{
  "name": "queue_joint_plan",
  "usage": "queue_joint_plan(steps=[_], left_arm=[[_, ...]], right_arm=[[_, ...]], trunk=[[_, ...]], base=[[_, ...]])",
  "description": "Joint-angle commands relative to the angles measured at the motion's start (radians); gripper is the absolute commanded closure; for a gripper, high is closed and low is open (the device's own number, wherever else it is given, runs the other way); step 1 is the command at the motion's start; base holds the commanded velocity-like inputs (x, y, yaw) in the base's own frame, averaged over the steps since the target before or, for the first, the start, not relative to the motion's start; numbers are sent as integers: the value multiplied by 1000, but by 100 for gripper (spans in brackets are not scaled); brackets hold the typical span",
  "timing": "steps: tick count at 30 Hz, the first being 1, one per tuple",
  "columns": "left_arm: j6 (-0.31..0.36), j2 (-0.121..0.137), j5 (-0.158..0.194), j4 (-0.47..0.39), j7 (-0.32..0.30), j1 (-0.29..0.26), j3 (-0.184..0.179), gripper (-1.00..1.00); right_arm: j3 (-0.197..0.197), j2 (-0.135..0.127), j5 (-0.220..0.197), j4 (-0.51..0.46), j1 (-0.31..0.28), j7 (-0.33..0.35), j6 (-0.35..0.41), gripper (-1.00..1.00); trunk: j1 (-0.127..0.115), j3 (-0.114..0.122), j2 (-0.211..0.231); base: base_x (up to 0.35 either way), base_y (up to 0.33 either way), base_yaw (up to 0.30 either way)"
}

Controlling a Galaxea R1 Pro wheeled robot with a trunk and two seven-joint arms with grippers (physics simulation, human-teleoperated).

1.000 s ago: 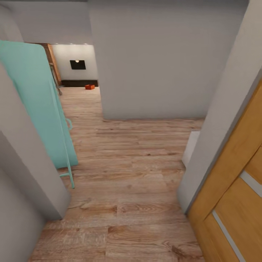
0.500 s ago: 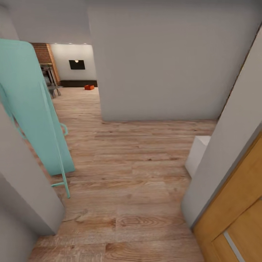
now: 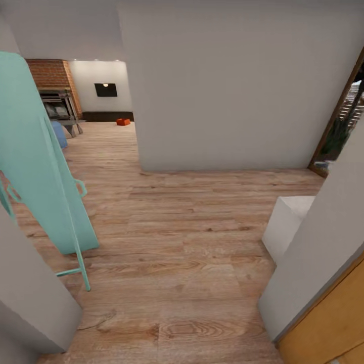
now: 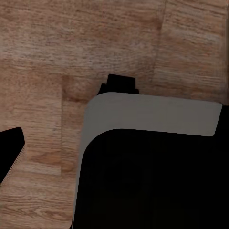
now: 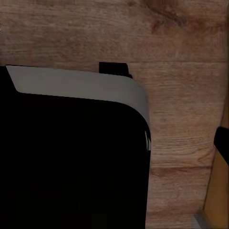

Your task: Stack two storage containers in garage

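Observation:
One orange-red storage container [image 3: 123,122] sits small and far off on the living room's wood-plank floor [image 3: 101,146], in front of the low dark cabinet [image 3: 108,116]. I stand in a hallway, well short of it. In the left wrist view a dark fingertip [image 4: 10,152] stands at the picture's edge over the planks, beside my grey-and-black base [image 4: 148,114]. The right wrist view shows the same: a dark fingertip [image 5: 222,143] at the edge, next to the base [image 5: 76,86]. Nothing is held in either.
A teal folded board on thin legs [image 3: 35,151] leans at the left, behind a grey wall corner [image 3: 30,288]. A white wall [image 3: 227,91] blocks the middle. At the right are a white block [image 3: 288,222], a honey-wood door [image 3: 328,333] and a dark doorway [image 3: 344,121]. The passage runs far left.
The whole picture has shifted as the camera moved. The wood door has slid mostly out at the right. More of the brick fireplace, a blue seat and a right-hand doorway have come into view.

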Motion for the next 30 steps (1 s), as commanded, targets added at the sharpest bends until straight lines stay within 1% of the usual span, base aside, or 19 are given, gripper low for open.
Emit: queue_joint_plan(steps=[1,30], left_arm=[[-3,0,7,1,1,-1,0,-100],[-3,0,7,1,1,-1,0,-100]], right_arm=[[8,1,-8,3,-1,-1,-5,-100],[8,0,-10,3,-1,-1,-5,-100]], trunk=[[0,-1,0],[0,-1,0]], base=[[322,0,0],[322,0,0]])
